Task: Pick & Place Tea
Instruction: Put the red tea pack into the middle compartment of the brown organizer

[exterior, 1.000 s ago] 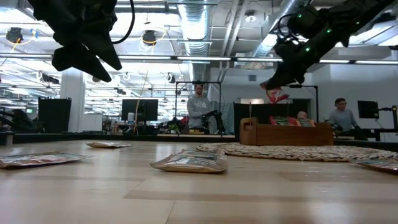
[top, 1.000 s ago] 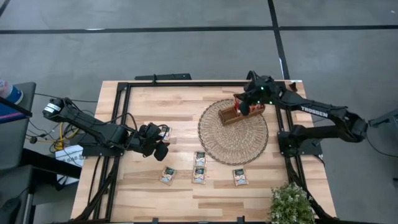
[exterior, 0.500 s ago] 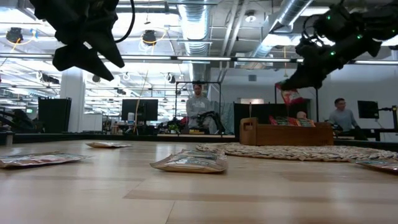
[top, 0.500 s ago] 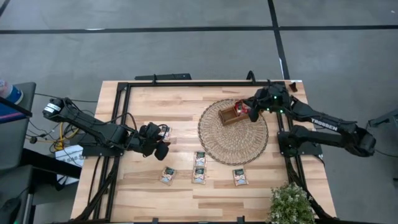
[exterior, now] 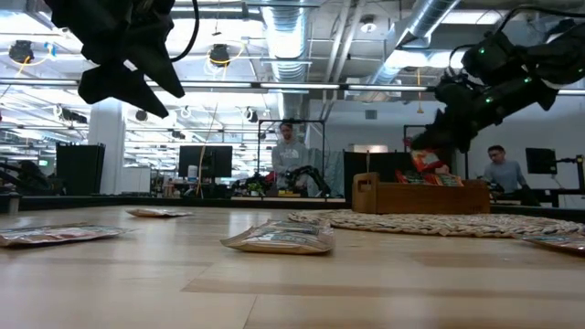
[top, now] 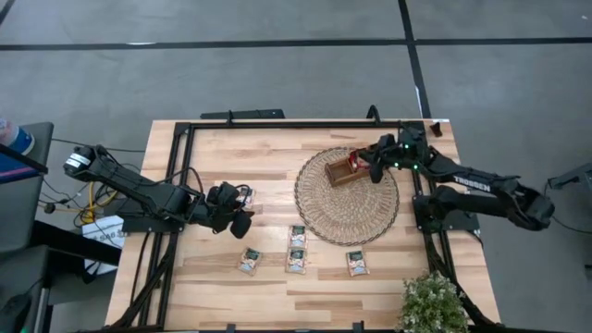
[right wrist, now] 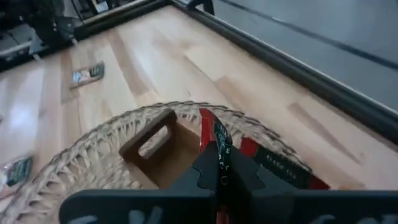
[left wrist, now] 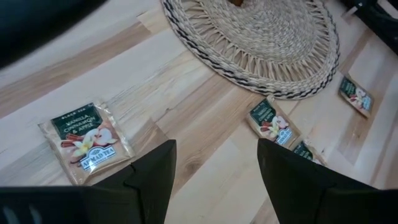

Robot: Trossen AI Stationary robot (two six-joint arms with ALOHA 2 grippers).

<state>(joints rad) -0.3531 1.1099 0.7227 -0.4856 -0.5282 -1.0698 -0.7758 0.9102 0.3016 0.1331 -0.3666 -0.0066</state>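
Note:
A red tea sachet (right wrist: 211,134) is in my right gripper (right wrist: 217,169), which is shut on it just above the wooden tray (top: 344,171). The tray stands on the round wicker mat (top: 347,208), and red sachets (exterior: 437,179) stick up out of it. My left gripper (top: 238,211) hovers open over the table's left half, beside a pale green sachet (left wrist: 84,142) that lies flat on the wood. Three more sachets (top: 296,262) lie flat in a row near the front edge, and one (top: 297,236) lies behind them. My right gripper pinches the red sachet between its two fingers at its upper edge (right wrist: 219,148). The fingers slant down from the table's right side. The sachet stands on edge and hangs below the fingertips (exterior: 426,163), its lower end at the tray's top rim.
A black frame rail (top: 277,123) runs along the far and side edges of the table. A potted plant (top: 433,303) stands at the front right corner. Bare wood lies between the mat and my left gripper. People show in the room beyond.
My right gripper has come down toward the tray with the red sachet and has drawn a little toward the table's right edge, staying shut. The sachet has sunk from well above the tray to its rim.

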